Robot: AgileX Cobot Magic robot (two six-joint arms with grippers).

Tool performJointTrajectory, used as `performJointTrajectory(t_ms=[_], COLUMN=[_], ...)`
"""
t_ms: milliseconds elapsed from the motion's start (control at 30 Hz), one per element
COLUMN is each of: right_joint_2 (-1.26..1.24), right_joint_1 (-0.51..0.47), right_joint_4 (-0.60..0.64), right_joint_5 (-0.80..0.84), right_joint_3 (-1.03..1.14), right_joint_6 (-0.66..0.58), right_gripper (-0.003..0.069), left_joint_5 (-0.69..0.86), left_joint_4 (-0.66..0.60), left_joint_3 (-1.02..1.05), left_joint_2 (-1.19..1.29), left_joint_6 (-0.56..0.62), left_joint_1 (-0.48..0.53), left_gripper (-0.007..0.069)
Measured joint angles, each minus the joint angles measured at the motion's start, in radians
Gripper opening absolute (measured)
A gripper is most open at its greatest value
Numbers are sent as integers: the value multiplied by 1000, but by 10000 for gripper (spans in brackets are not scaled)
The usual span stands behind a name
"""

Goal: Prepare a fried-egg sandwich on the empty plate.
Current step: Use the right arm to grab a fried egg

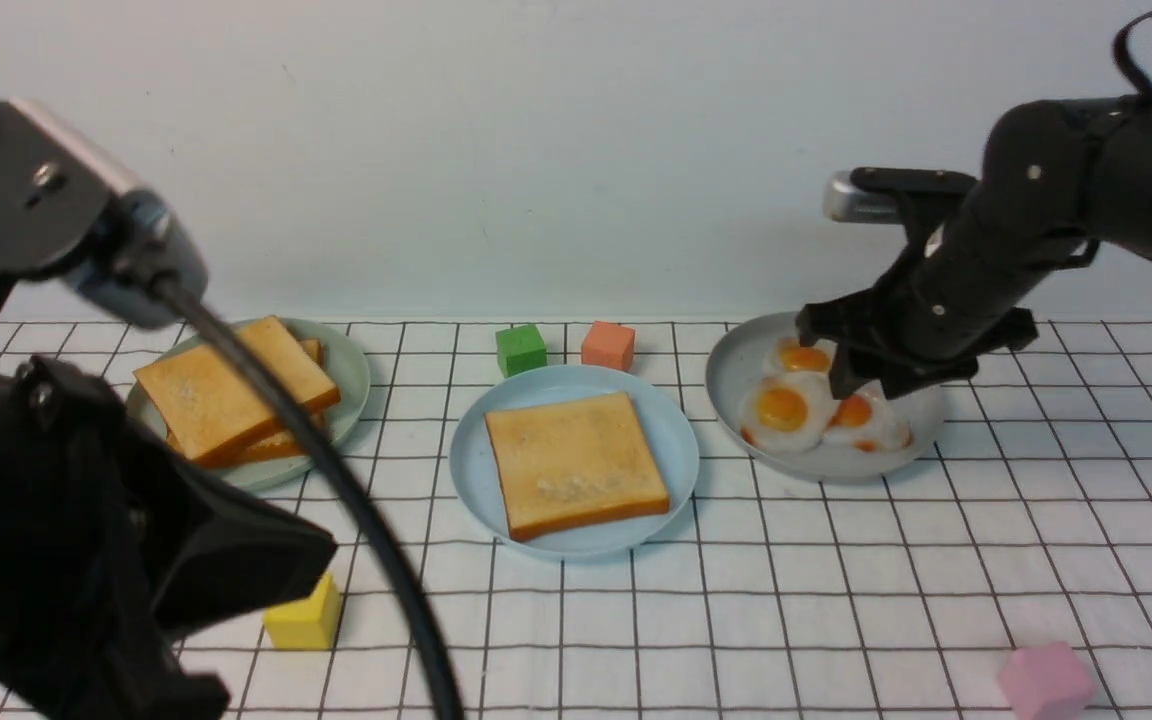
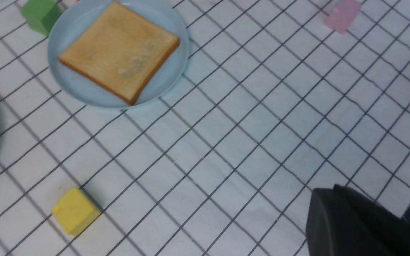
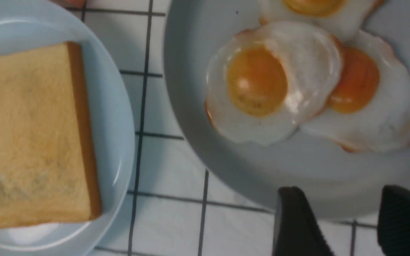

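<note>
Plain pale wall point(image 1: 536, 150) behind a white cloth point(image 1: 836, 600) with dark grid lines

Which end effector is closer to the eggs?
Right. Right end effector hovers by the eggs, over the grey plate; left end effector is far off, near the yellow cube.

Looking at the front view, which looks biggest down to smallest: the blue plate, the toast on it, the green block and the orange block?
1. blue plate
2. toast slice, which fits inside the plate's rim
3. green block and orange block: side by side behind the plate, they look about alike, so I won't rank them.
</note>
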Motion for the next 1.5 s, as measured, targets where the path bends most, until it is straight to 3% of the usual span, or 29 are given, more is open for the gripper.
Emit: performJointTrajectory(t_ms=[133, 267, 567, 1100, 1367, 1500], right_joint_2=[122, 167, 194, 254, 264, 265], right_joint_1=[0, 0, 0, 0, 0, -5], right_joint_4=[0, -2, -82, -86, -57, -53], right_joint_5=[1, 9, -11, -73, -86, -88], right_joint_3=[-116, -181, -203, -210, -215, -216], right_joint_6=[-6, -6, 10, 15, -17, -65], right_gripper=[433, 457, 475, 477, 416, 296], left_joint_5=[-50, -61, -52, -45, -39, -21], left_joint_4=[-119, -166, -169, -170, -173, -176], left_joint_3=[22, 22, 22, 24, 24, 24], left_joint_2=[-46, -53, -54, -54, -54, -54], left_joint_6=[110, 139, 142, 144, 144, 144], left_joint_1=[0, 0, 0, 0, 0, 0], left_gripper=[-13, -13, -13, -13, -13, -13])
